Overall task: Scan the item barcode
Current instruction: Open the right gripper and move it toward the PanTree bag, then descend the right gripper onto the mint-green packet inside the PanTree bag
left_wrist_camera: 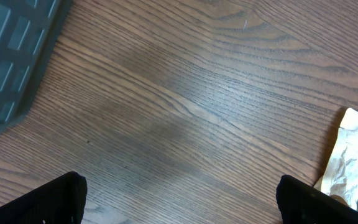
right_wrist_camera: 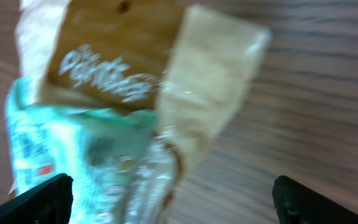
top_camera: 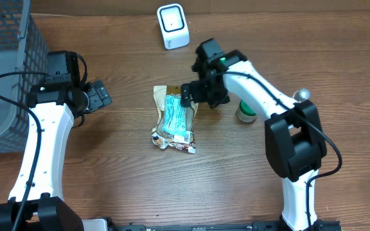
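Two items, a crinkled teal packet on top of a tan-and-brown snack packet (top_camera: pixel 174 119), lie flat mid-table. A white barcode scanner (top_camera: pixel 173 26) stands at the far edge. My right gripper (top_camera: pixel 188 98) hovers open over the packets' upper right corner; in its wrist view the blurred packets fill the left half, between the spread fingertips (right_wrist_camera: pixel 42 199). My left gripper (top_camera: pixel 101 96) is open over bare wood left of the packets, and its wrist view shows only the packets' edge (left_wrist_camera: pixel 353 158) at the right.
A dark mesh basket (top_camera: pixel 8 77) stands at the far left, its corner also in the left wrist view as a grid (left_wrist_camera: pixel 11 50). A small green-and-white round object (top_camera: pixel 245 114) sits under the right arm, to the right of the packets.
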